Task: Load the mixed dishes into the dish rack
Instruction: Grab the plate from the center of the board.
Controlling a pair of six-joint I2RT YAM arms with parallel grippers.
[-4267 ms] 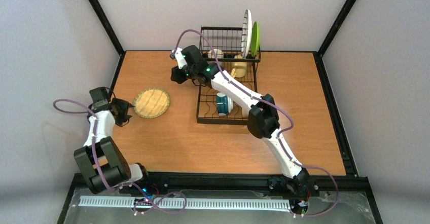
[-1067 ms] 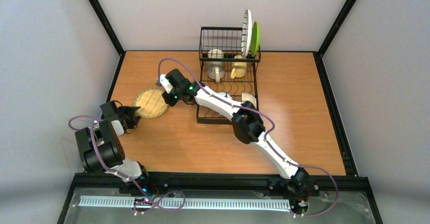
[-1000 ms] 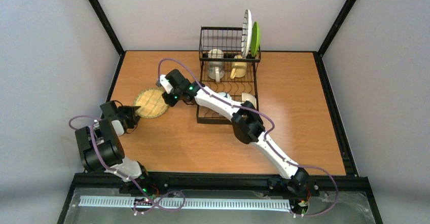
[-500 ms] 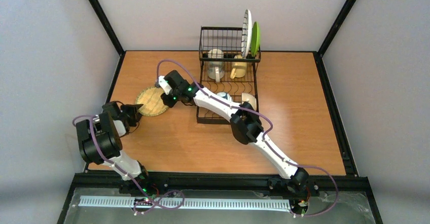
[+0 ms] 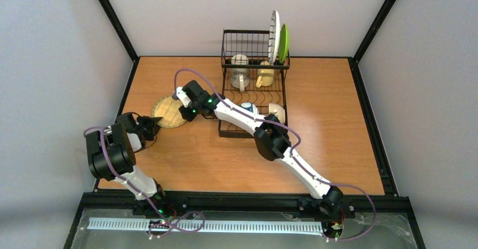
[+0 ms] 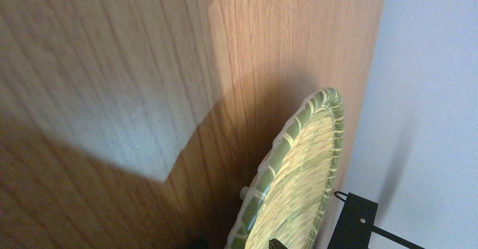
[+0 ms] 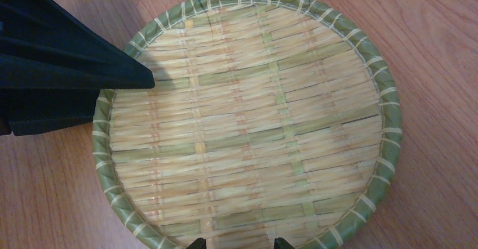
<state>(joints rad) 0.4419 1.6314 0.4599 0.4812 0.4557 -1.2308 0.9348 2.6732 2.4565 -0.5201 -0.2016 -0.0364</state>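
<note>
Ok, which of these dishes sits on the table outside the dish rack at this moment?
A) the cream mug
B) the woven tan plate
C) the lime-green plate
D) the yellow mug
B: the woven tan plate lies on the wooden table left of the dish rack, while the lime-green plate, yellow mug and cream mug are all inside the rack.

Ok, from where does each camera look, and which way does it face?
Top external: above and behind the arm bases, facing down over the table, dish rack, left hand and right hand.
Left wrist: low at the table, facing along the tan plate, seen nearly edge-on; only its fingertips show.
Right wrist: above that plate, facing down; its fingertips show below, the left hand on the left.
Shared: both wrist views show the tan plate.
</note>
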